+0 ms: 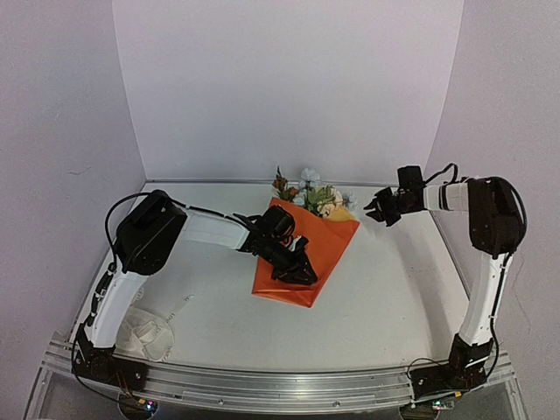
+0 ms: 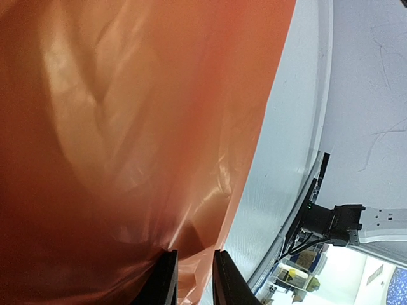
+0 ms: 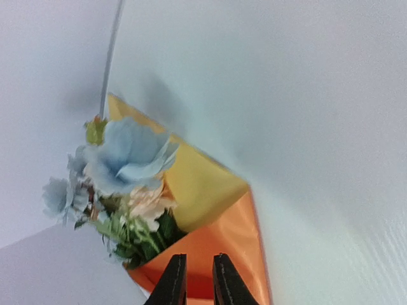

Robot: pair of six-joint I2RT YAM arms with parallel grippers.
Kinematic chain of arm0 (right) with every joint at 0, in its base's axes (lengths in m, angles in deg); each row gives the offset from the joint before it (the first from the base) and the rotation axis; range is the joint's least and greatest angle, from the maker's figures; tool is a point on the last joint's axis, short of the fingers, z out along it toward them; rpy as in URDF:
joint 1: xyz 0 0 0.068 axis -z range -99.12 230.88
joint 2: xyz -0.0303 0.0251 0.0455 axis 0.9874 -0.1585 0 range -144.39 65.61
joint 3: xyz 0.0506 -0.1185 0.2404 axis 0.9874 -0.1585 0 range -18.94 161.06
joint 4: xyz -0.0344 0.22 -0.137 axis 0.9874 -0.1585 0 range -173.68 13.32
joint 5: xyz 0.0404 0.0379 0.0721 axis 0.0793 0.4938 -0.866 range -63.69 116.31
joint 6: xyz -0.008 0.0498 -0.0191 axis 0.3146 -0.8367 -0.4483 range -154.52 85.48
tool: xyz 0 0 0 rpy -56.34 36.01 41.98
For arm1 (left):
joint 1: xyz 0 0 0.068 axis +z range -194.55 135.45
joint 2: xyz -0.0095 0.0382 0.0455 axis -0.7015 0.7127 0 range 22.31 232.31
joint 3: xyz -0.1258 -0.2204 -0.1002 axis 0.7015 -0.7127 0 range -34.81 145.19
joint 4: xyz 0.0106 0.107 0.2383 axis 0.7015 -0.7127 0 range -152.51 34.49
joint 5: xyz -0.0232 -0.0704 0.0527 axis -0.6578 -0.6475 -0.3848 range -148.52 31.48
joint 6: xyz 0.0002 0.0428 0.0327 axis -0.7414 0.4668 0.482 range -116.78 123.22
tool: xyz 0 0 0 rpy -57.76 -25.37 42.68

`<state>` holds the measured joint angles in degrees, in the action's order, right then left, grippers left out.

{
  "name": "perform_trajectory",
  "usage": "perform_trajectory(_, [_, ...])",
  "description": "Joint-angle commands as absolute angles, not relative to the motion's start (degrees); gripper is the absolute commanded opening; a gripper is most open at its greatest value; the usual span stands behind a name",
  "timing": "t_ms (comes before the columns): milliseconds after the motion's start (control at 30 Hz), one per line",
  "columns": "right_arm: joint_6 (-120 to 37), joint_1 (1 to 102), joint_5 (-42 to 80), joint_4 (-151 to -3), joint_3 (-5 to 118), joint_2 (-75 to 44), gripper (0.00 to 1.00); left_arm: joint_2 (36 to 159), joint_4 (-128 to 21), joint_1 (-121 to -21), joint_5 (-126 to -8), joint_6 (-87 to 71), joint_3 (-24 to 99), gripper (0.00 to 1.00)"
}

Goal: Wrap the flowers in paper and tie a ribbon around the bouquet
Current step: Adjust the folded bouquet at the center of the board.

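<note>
Top external: one bouquet [image 1: 322, 229] lies toward the table's [image 1: 394, 306] far edge, with the left gripper [image 1: 299, 271] on its paper [image 1: 282, 289] and the right gripper [image 1: 374, 212] apart and empty; one ribbon [image 1: 147, 337] lies at the near left corner. Left wrist: narrow jaws straddle a paper fold, and I cannot tell whether they grip it. Right wrist: fingers [image 3: 173, 283] slightly parted before the flowers [image 3: 127, 159].

White table [image 1: 385, 289] carries the orange-wrapped bouquet [image 1: 328, 241] and, well apart, the ribbon [image 1: 147, 335]

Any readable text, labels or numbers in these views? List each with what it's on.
None: no text can be read in any view.
On the ribbon, any print is too small to read.
The paper is plain orange and yellow, with no print.
The clutter past the table edge in the left wrist view is blurred and unreadable.
</note>
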<state>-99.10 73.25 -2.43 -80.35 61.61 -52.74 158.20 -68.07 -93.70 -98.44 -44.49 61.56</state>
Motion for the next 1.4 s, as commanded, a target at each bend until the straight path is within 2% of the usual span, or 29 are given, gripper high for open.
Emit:
perform_trajectory(0, [-91.06,66.76,-1.3,-86.27,56.53,-38.69,0.23,155.12,-71.93,-93.15,-94.79,-43.0,63.07,0.24])
perform_trajectory(367, [-92.17,52.76,0.22,-82.91,42.26,-28.62,0.26,141.05,-67.8,-91.71,-95.09,-41.99,52.06,0.31])
perform_trajectory(533, [-97.96,47.07,-0.67,-74.24,38.19,-30.51,0.24,135.85,-64.6,-88.83,-94.64,-42.68,41.84,0.29])
perform_trajectory(733, [-102.27,42.32,0.1,-67.65,35.15,-34.18,0.24,134.32,-63.14,-87.15,-96.96,-41.56,33.15,0.22])
perform_trajectory(1100, [-108.04,40.61,-1.2,-56.82,26.99,-40.65,0.22,135.96,-55.98,-85.62,-98.69,-44.81,25.59,0.2])
perform_trajectory(1367, [-108.39,40.58,-1.11,-54.53,23.29,-42.63,0.21,134.33,-53.06,-85.03,-99.97,-46.69,23.55,0.19])
